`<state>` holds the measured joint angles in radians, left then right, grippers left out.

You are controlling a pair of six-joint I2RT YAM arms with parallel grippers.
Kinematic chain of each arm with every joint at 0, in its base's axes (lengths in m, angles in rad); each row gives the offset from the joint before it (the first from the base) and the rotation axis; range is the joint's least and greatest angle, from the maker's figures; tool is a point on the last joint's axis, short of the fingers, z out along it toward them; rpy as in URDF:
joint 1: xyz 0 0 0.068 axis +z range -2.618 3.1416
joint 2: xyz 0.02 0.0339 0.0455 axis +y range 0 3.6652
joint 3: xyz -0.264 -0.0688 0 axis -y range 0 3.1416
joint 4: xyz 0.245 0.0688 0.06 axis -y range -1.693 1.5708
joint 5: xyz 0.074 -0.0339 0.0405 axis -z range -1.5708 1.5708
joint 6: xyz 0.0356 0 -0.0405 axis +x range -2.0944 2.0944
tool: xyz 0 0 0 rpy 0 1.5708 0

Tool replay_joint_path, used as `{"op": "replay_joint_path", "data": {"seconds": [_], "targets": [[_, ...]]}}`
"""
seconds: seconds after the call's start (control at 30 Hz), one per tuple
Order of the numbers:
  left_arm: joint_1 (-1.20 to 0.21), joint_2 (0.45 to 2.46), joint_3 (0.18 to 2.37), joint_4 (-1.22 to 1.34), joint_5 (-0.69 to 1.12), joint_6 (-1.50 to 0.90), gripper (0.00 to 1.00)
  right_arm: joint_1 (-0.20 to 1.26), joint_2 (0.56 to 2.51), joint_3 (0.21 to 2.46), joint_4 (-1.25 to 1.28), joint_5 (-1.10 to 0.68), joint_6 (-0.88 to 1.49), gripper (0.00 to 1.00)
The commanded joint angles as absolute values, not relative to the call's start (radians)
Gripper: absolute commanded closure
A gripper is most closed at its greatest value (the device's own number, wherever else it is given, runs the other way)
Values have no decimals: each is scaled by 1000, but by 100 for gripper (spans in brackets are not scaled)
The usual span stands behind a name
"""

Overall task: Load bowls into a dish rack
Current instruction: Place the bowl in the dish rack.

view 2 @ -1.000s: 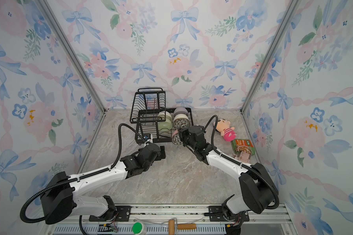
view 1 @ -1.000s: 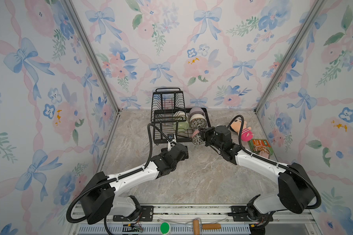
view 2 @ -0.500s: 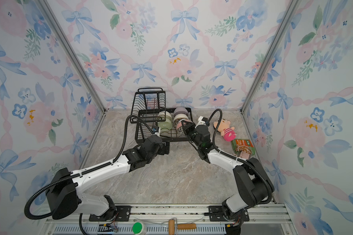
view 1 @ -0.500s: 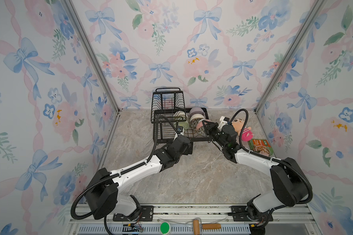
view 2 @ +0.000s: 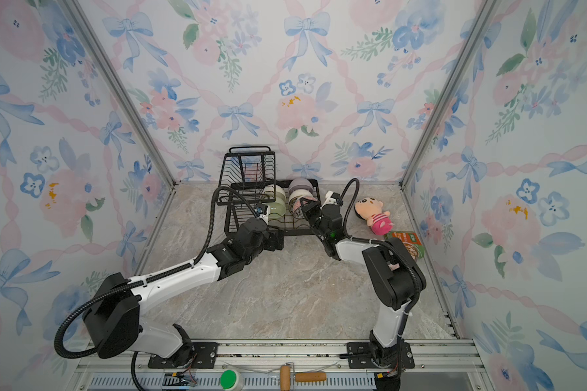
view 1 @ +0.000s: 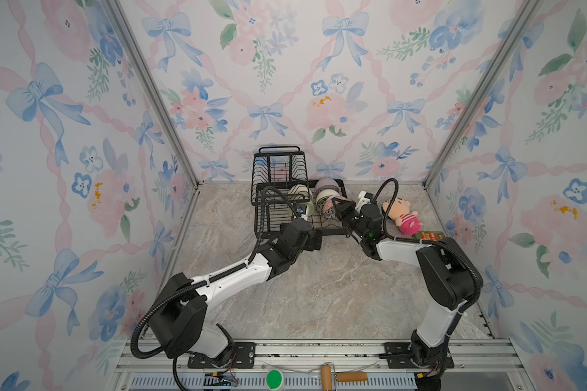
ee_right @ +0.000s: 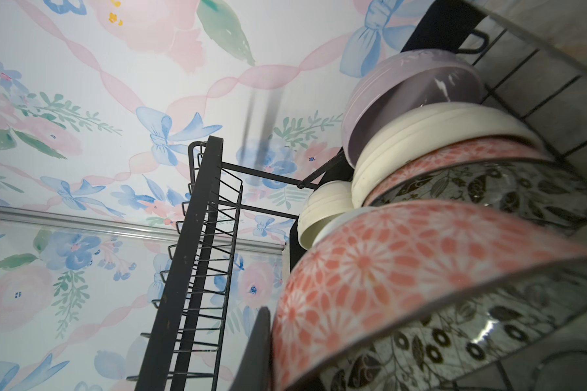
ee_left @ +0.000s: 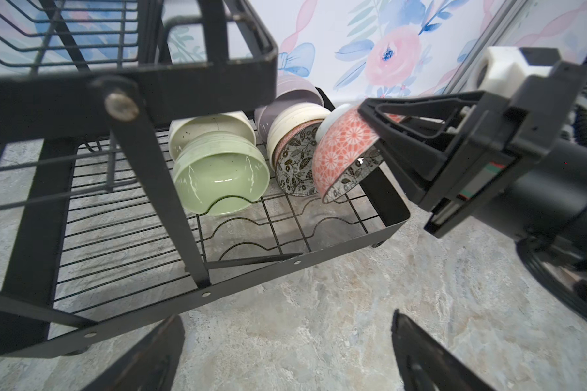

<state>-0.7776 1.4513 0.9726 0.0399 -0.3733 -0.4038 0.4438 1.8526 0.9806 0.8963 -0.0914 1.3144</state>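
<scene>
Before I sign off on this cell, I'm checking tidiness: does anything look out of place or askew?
A plush doll and a snack packet lie on the table right of the dish rack, unrelated to dishes. The patterned bowl tilts in the right gripper, not yet released.

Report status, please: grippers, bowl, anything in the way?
Left gripper: fingers open, empty. Right gripper: fingers shut on coral-patterned bowl, tilted over dish rack tray. Racked leaf bowl close beside; slot in front free.
</scene>
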Motion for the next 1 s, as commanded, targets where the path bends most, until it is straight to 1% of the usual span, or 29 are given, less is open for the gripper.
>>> {"op": "replay_joint_path", "data": {"seconds": [0.0, 0.17, 0.47, 0.97], "targets": [[-759, 1468, 969, 50, -345, -393, 2, 440, 1895, 1039, 1044, -117, 1330, 100], [-742, 1466, 969, 49, -335, -368, 2, 442, 1960, 1052, 1094, -88, 1357, 100], [-705, 1471, 975, 37, -291, -350, 2, 451, 2035, 1093, 1110, -115, 1359, 100], [-675, 1456, 951, 51, -262, -344, 2, 469, 2098, 1111, 1120, -119, 1375, 100]]}}
